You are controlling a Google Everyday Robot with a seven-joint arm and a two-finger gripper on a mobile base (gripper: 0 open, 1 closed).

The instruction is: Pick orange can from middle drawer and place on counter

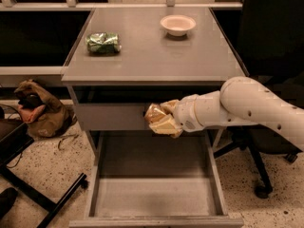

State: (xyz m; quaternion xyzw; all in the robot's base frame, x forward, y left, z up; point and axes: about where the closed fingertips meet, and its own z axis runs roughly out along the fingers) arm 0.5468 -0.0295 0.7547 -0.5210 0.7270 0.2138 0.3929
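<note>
My gripper (160, 119) is shut on the orange can (154, 112), a small shiny orange-gold can. It holds the can in the air in front of the upper drawer front, above the open middle drawer (156, 194) and just below the counter's front edge. The white arm comes in from the right. The drawer's grey floor is bare. The counter (152, 46) is the flat grey top of the cabinet, above the gripper.
A shiny green can (103, 42) lies on the counter's left side. A white bowl (177, 24) stands at its back right. A brown bag (39, 110) sits on the floor to the left. Black chair legs (28, 189) stand at the lower left, and a chair base at the right.
</note>
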